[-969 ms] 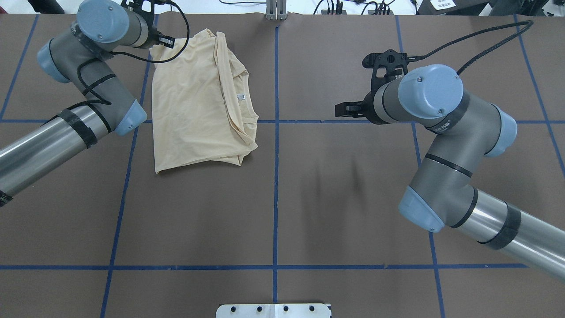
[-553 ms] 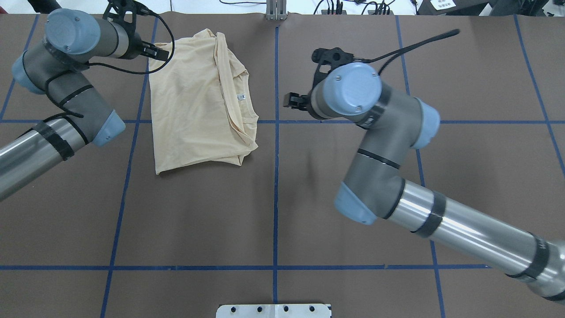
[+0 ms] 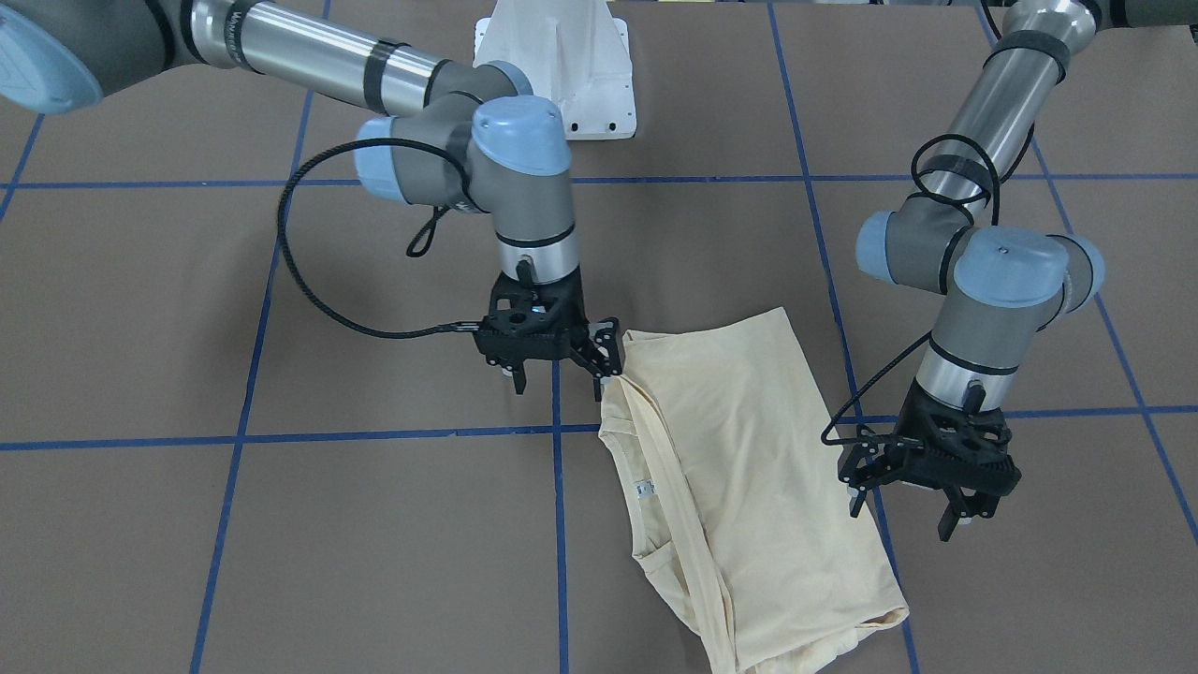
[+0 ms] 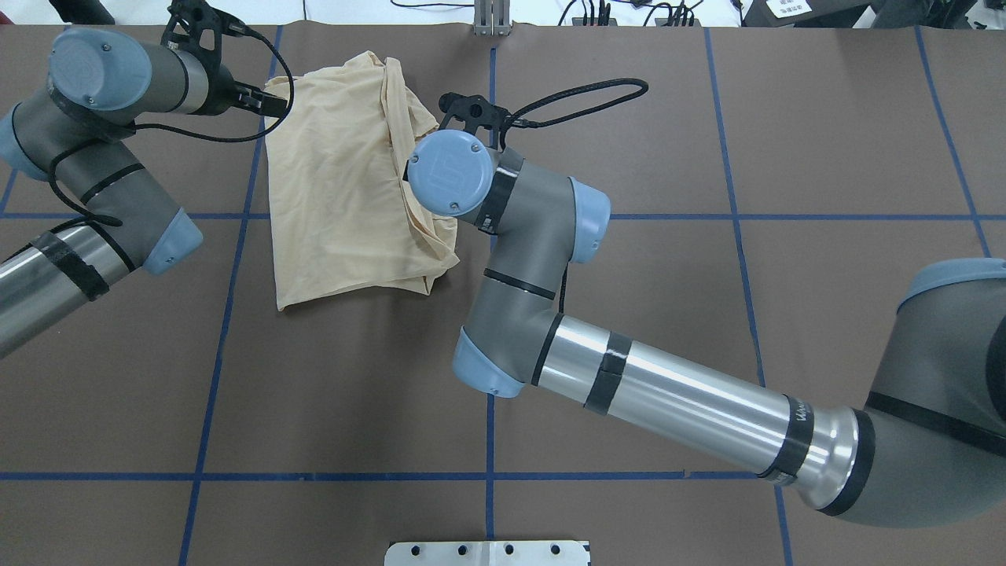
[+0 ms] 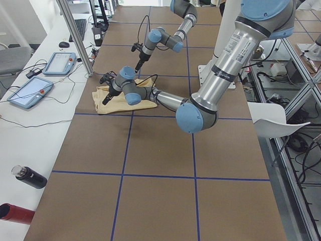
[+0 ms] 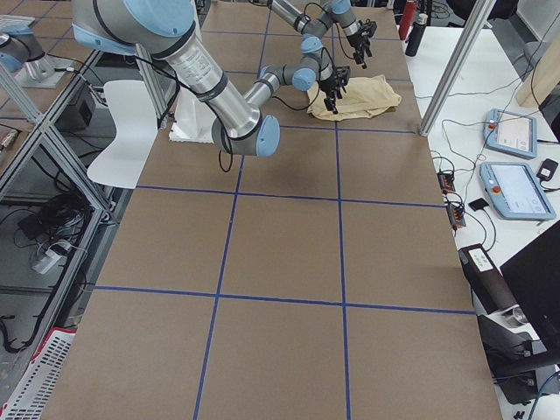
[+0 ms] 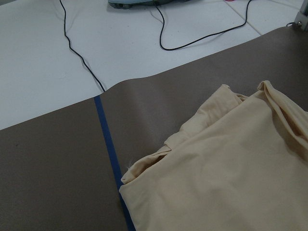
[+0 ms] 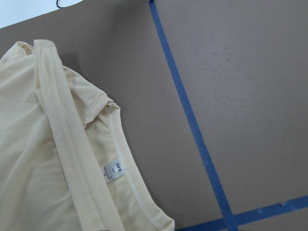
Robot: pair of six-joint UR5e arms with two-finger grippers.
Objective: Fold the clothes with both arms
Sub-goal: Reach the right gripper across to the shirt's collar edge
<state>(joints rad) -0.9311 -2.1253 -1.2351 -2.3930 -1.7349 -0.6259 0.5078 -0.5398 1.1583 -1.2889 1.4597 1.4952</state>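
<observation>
The shirt [image 3: 749,468] lies folded on the worktop [image 4: 629,314], on my left side and out toward the far edge from my base. It is thin and limp. It will weigh next to nothing, drape from any pinch and slide over the brown surface rather than hold a crease, so I judge it wants two holds moved together, not one. My right fingers [image 3: 599,360] are spread and hold nothing, with one tip just beside the corner nearest my base. My left fingers [image 3: 953,517] hang spread and empty at the opposite long edge, and they do not touch the cloth. The layered corners look to me like the places to pinch, through every layer, because the ribbed collar [image 8: 72,159] side is thick and bunched and a shallow grip would lift only the top sheet. The front-facing view is the one that shows both sets of fingers apart. From overhead my right wrist covers its own fingers and also the neck label [image 8: 112,169]. My right wrist camera gives that label, the collar stitching and the blue tape [image 8: 192,125] close up, but none of my fingers. My left wrist camera shows a rumpled corner with an under-layer poking out, which no wider view resolves.
</observation>
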